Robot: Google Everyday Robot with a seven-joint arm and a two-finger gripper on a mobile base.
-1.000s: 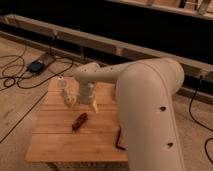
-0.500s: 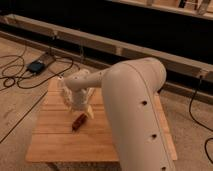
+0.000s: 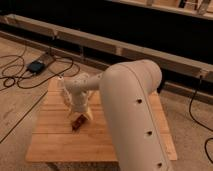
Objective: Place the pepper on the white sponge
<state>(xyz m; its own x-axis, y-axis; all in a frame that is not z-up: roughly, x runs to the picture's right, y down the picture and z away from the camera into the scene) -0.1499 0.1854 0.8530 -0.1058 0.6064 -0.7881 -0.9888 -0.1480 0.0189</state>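
Note:
The pepper (image 3: pixel 77 122), small and dark red-brown, lies on the wooden table (image 3: pixel 55 145) left of its middle. My gripper (image 3: pixel 80 115) hangs straight over the pepper's far end, open, with one pale finger on each side of it and nothing held. The thick cream arm (image 3: pixel 132 110) reaches in from the lower right and covers the right half of the table. No white sponge shows; it is hidden or out of view.
A small clear bottle (image 3: pixel 60 86) stands at the table's far left corner, just left of the gripper's wrist. On the floor to the left lie black cables (image 3: pixel 15 75) and a dark box (image 3: pixel 36 65). A dark wall with rails runs behind.
The arm has swung forward and down, bringing the gripper from beside the bottle to just over the pepper. The pepper has not moved.

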